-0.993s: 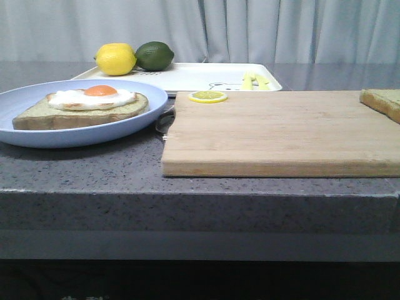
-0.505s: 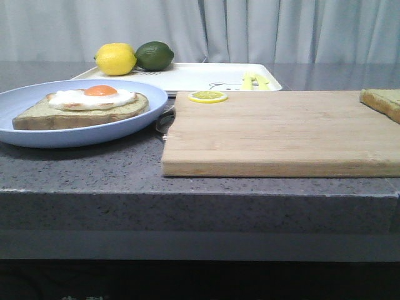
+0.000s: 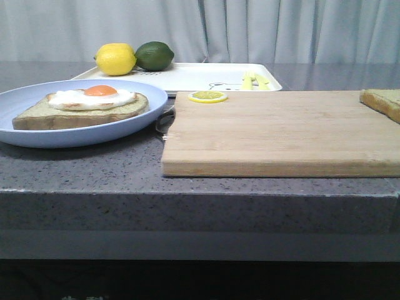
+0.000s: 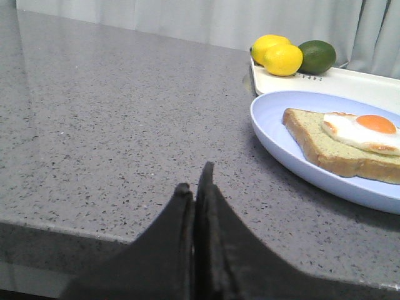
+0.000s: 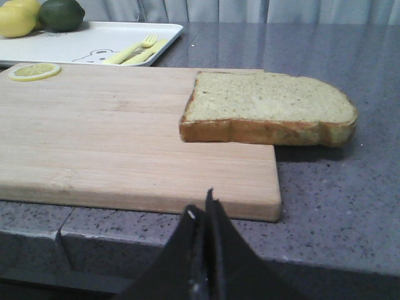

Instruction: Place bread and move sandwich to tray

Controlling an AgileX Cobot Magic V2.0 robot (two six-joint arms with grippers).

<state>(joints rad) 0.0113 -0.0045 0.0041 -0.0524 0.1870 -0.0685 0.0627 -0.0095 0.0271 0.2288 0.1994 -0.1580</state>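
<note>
The bread (image 5: 269,106) lies on the right end of the wooden cutting board (image 5: 106,137), overhanging its edge; it shows at the front view's right border (image 3: 382,101). One speckled slice with a fried egg (image 3: 87,105) lies on the round pale blue plate (image 3: 37,134), also in the left wrist view (image 4: 350,140). The white tray (image 3: 194,76) sits behind the board. My left gripper (image 4: 195,181) is shut and empty, low at the table's front edge, left of the plate (image 4: 275,134). My right gripper (image 5: 201,206) is shut and empty, in front of the board's right corner.
Two lemons (image 3: 115,59) and an avocado (image 3: 154,55) sit at the tray's back left. A yellow fork and knife (image 3: 255,80) lie on the tray. A lemon slice (image 3: 207,96) lies on the board's far edge. Grey curtains hang behind the speckled countertop.
</note>
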